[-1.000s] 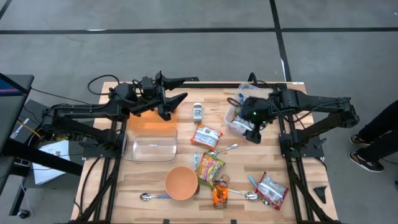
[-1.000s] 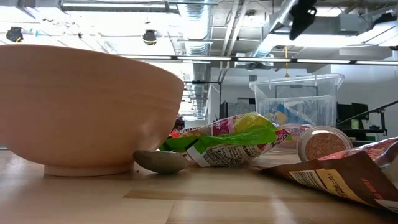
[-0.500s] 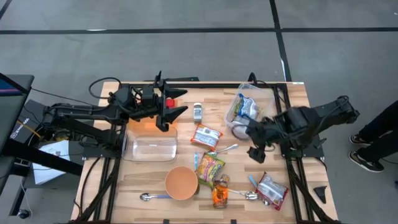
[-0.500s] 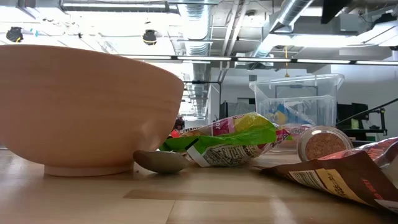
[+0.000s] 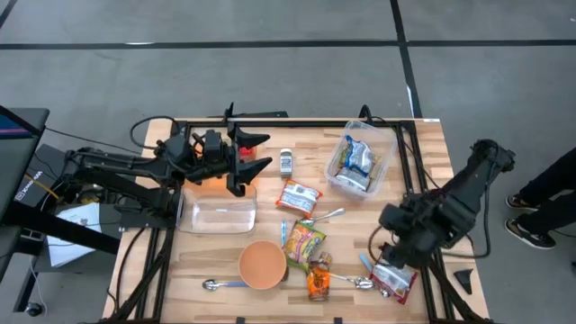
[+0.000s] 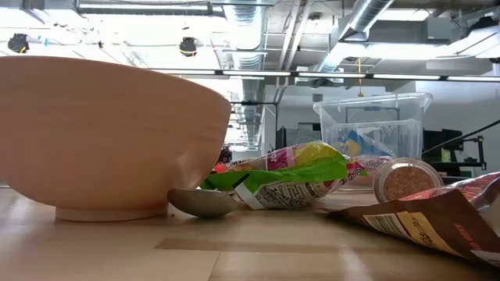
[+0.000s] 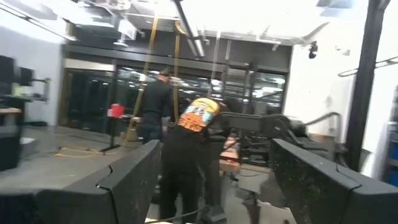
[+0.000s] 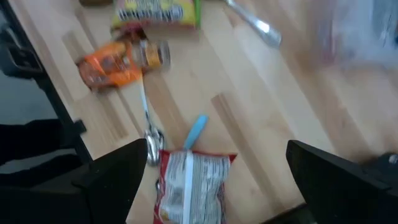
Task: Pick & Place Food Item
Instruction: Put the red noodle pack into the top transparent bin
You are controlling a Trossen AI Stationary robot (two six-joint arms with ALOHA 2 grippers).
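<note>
A pale slatted wooden tabletop stands on a grey concrete floor, with an industrial hall of pipes and ceiling lights behind it. The right pincer hangs above the near right part of the tabletop, fingers spread wide and holding nothing, just over a red-and-silver crinkled snack bag that lies flat beside a blue-handled spoon. A clear plastic tub at the far right holds a blue-and-white packet. The left pincer hovers at the far left edge, only partly open and empty, next to an empty clear rectangular container. A round terracotta-coloured bowl sits near the front, with a green-and-yellow snack bag and an orange packet close by.
</note>
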